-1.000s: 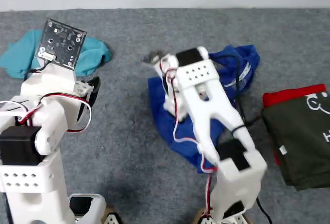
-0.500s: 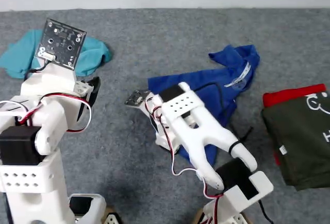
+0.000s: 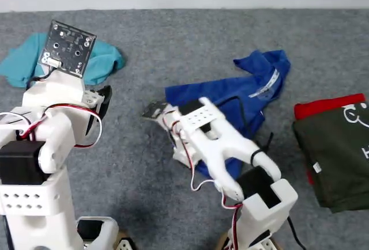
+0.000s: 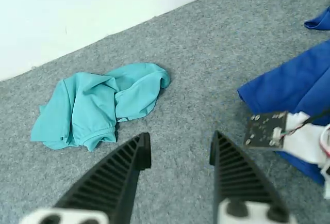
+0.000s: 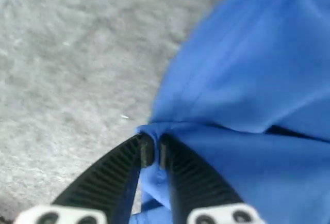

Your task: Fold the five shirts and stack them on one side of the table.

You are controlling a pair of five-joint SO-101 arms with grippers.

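Far left: a crumpled teal cloth shirt (image 3: 106,63) lies unfolded near the back edge of the grey felt-covered desk (image 3: 173,37). In the high view the left arm's square black camera board (image 3: 70,48) covers its middle. The left hand (image 4: 178,152) hangs above bare felt just in front of that shirt, its black ribbed fingers (image 4: 131,157) spread apart and holding nothing.

Centre: a loosely spread royal-blue cloth shirt (image 3: 251,97) lies with its collar toward the back. The white right arm (image 3: 222,146) stretches across its near half and hides that part. The right hand (image 5: 153,149) is pinched together on a bunched fold at the blue shirt's edge, low over the felt.

Far right: a folded dark olive-green shirt (image 3: 334,152) lies on a folded red shirt (image 3: 323,107), only slightly apart from the blue one.
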